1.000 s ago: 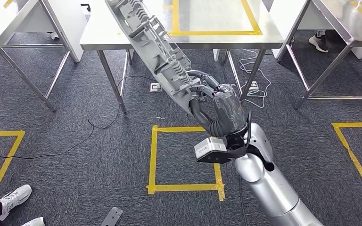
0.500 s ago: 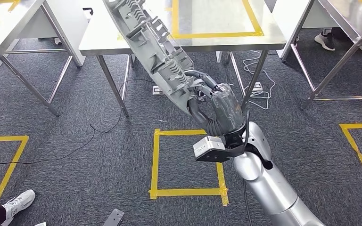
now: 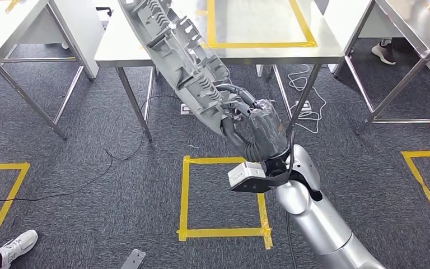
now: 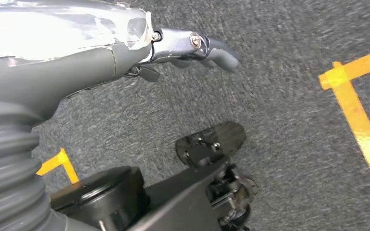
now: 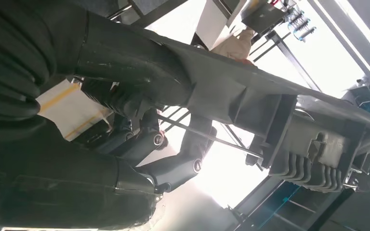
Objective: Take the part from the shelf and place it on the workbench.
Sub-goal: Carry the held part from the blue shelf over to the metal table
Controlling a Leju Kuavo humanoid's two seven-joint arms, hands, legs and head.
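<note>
Part (image 3: 182, 61) stays gripped at its near end by the right hand (image 3: 245, 115), far end now over the bench (image 3: 269, 51); placement remains. Left hand (image 4: 192, 45) hangs, state unclear.

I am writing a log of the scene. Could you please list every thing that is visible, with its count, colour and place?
part: one, grey, long and ribbed, held tilted above the floor
workbench: one, steel, yellow tape rectangle on top, ahead
other tables: two, steel, far left and far right
tape squares: three, yellow, on grey carpet
cables: white and black, on floor
shoes: persons', white at lower left, dark at upper right
right hand: grips the part's lower end
left hand: hangs over carpet
</note>
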